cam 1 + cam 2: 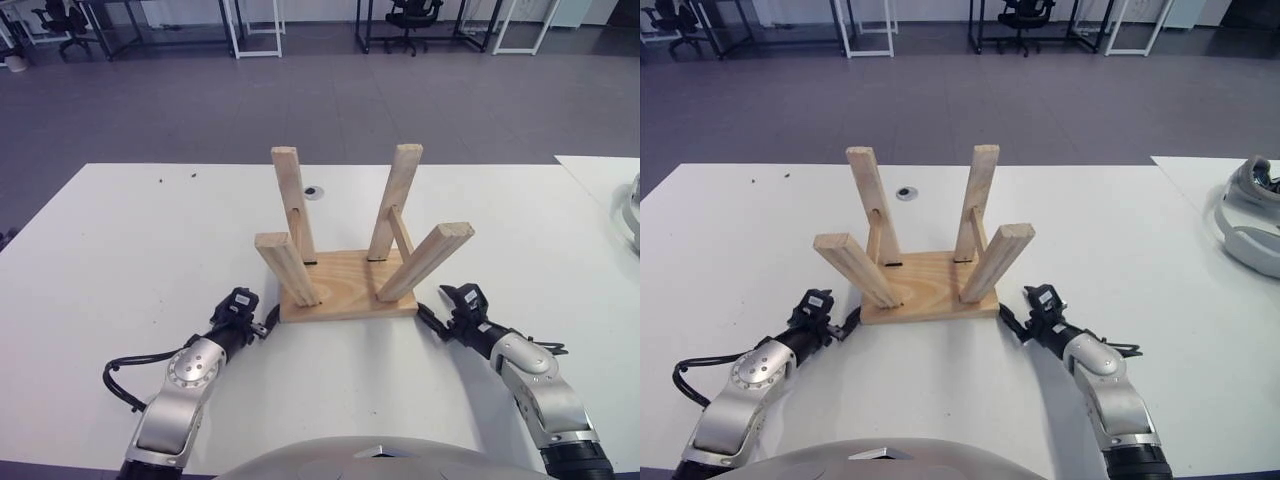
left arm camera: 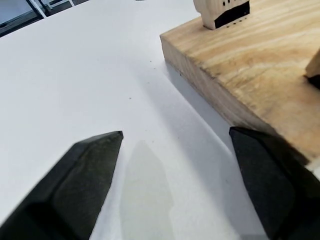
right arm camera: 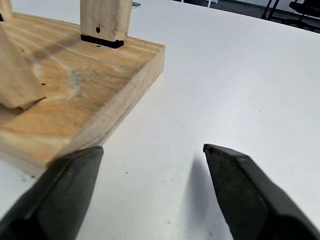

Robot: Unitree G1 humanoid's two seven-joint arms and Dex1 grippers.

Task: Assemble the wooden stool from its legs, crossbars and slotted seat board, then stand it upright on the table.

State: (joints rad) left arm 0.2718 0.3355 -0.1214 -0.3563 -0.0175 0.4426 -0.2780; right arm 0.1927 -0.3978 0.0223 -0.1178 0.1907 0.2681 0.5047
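Observation:
The wooden stool stands upside down in mid-table: its seat board (image 1: 345, 290) lies flat and the legs (image 1: 293, 200) (image 1: 425, 262) point up and splay outward. A crossbar (image 1: 400, 230) shows between the right pair of legs. My left gripper (image 1: 262, 325) rests low on the table just off the board's front left corner, open, with nothing between its fingers (image 2: 95, 160); the board's edge (image 2: 215, 90) lies close ahead of it. My right gripper (image 1: 430, 312) is at the front right corner, open and empty, the board (image 3: 75, 100) beside its one finger (image 3: 70, 180).
A small round dark disc (image 1: 315, 191) lies on the table behind the stool. A white headset (image 1: 1250, 215) rests on the neighbouring table at far right, past a gap. White table surface stretches to both sides. Desks and office chairs stand far behind.

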